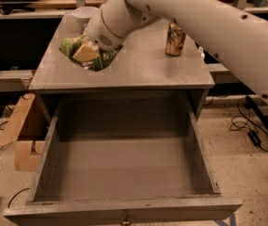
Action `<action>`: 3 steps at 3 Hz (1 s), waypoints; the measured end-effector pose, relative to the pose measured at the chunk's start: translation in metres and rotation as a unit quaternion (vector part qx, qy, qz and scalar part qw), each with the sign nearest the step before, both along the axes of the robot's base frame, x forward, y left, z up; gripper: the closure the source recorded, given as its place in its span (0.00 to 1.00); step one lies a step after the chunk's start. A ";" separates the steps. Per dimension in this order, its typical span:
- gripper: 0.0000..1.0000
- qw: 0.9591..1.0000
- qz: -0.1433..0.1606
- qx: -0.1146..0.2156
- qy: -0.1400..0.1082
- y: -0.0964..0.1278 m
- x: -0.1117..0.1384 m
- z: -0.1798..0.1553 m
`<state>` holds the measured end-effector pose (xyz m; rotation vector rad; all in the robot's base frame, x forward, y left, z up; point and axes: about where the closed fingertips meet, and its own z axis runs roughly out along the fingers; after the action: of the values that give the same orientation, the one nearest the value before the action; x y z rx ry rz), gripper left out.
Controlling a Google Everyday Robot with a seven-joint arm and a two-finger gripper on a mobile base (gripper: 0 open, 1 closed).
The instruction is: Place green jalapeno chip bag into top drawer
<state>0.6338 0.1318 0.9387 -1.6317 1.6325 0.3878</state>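
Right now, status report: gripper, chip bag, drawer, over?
Gripper shut on crumpled bright-green foil chip bag, above grey tabletop. Wide grey metal top drawer open, nothing inside. Tan drink can on tabletop, apart from bag, not in the way.

Arm point(208, 27): thick, smooth off-white tubular shell, widening toward the right. Small dark round recesses are dotted along the long link, with a thin tan ring at the wrist joint and a patch of fine perforations on the wrist's rounded end. Gripper point(89, 55): at the arm's tip, above the left side of the table point(143, 74), one blocky tan finger point(84, 52) showing, clamped on the green jalapeno chip bag point(104, 61).
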 end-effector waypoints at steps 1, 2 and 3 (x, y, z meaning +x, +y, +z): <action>1.00 0.999 -0.027 0.031 -0.024 -0.015 -0.034 0.001; 1.00 0.995 -0.071 0.049 -0.050 -0.037 -0.061 0.002; 1.00 0.987 -0.123 0.079 -0.062 -0.065 -0.087 -0.003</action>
<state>0.5467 0.0672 0.9352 -1.2934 1.6422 0.2745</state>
